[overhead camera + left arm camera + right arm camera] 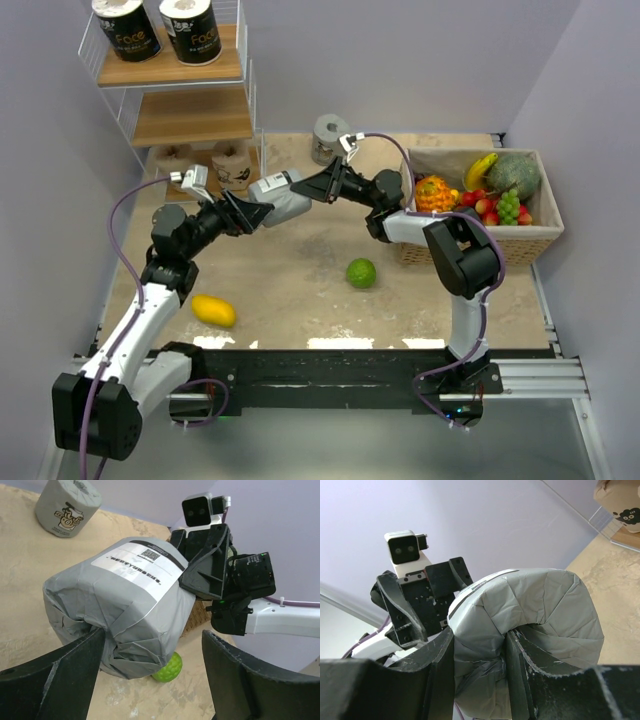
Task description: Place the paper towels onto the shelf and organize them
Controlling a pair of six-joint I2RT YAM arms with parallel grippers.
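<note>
A grey paper towel roll [281, 196] hangs in mid-air above the table's middle. My right gripper [480, 635] is shut on the roll's [545, 605] wall, one finger inside the centre hole and one outside. My left gripper [154, 635] is open around the same roll [120, 610]: its left finger lies against the wrapping, its right finger stands apart from it. A second grey roll [330, 138] stands at the back of the table. Two black rolls [128, 28] sit on the shelf's [215, 70] top board. Two tan rolls [232, 165] stand on its lowest tier.
A wicker basket [480, 245] full of fruit stands at the right. A round green fruit [361, 272] lies on the table below the arms, and a yellow oval fruit [214, 310] lies near the left arm. The shelf's middle board [190, 118] holds nothing.
</note>
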